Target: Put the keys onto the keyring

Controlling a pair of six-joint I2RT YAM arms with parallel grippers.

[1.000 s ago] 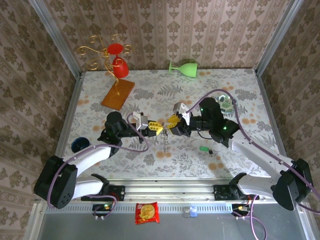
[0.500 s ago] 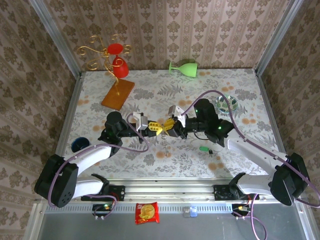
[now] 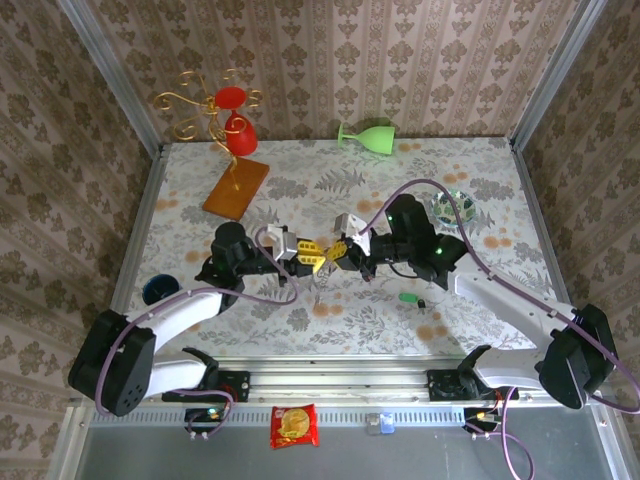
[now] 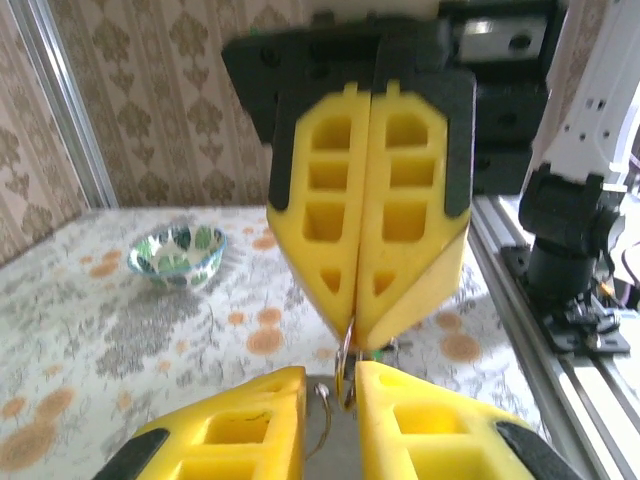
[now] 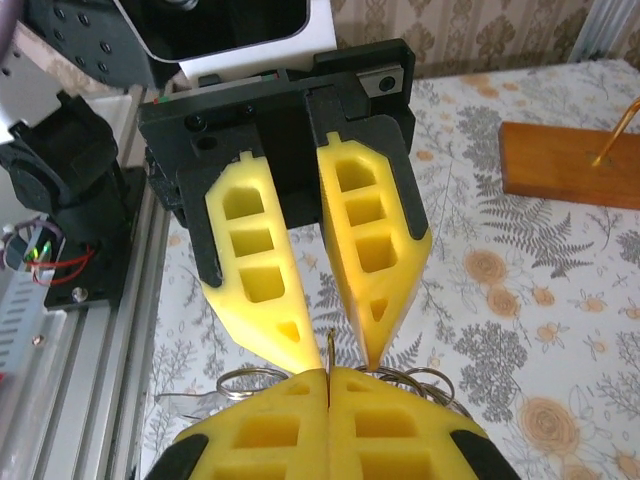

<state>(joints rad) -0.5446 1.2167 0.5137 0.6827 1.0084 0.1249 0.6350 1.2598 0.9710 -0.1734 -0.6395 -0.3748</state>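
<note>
Over the flowered tabletop we are pinching the keyring at centre in the right gripper, jaws pressed flat on its wire, while the left gripper is straddling that wire, fingers seemingly slightly parted. We are judging the left should clamp first, freeing the right for the keys lying beside its arm.
</note>
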